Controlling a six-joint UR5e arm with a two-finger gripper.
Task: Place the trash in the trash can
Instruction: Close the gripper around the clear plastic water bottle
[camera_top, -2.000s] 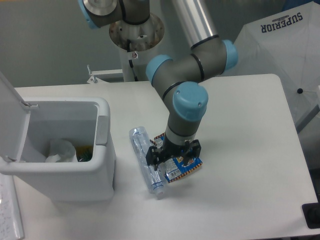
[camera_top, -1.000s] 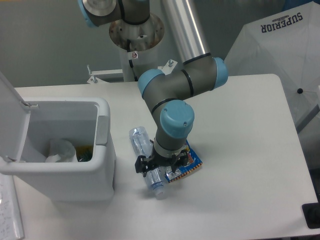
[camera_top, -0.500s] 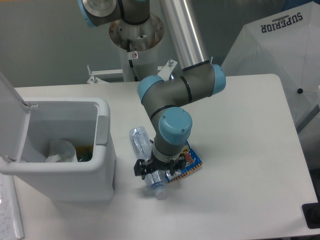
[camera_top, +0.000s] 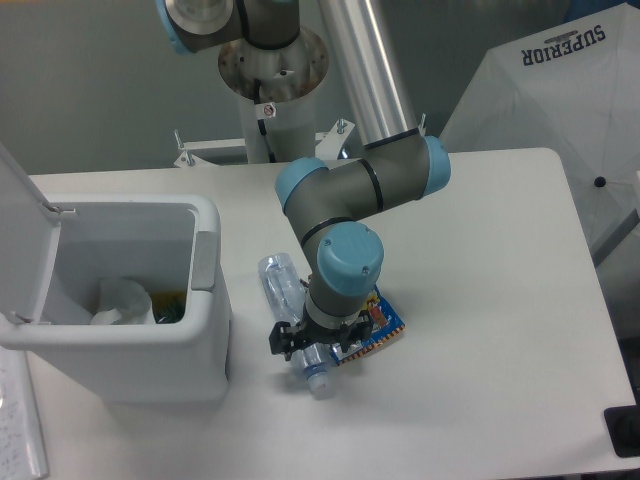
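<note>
Hand (camera_top: 312, 342), shifted from snack packet (camera_top: 378, 325) onto water bottle (camera_top: 292, 320) beneath it, fingers astride, closure indeterminate; grasp apparently imminent.

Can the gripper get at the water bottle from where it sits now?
Probably yes: the gripper is low over the bottle, near its cap end, with nothing between them. The snack packet lies beside it, to the right.

The black two-finger gripper (camera_top: 311, 343) sits low over a clear plastic water bottle (camera_top: 290, 320) lying on the white table (camera_top: 480, 300), just beside a blue foil snack packet (camera_top: 380, 325), near the open white plastic bin (camera_top: 205, 300).
</note>
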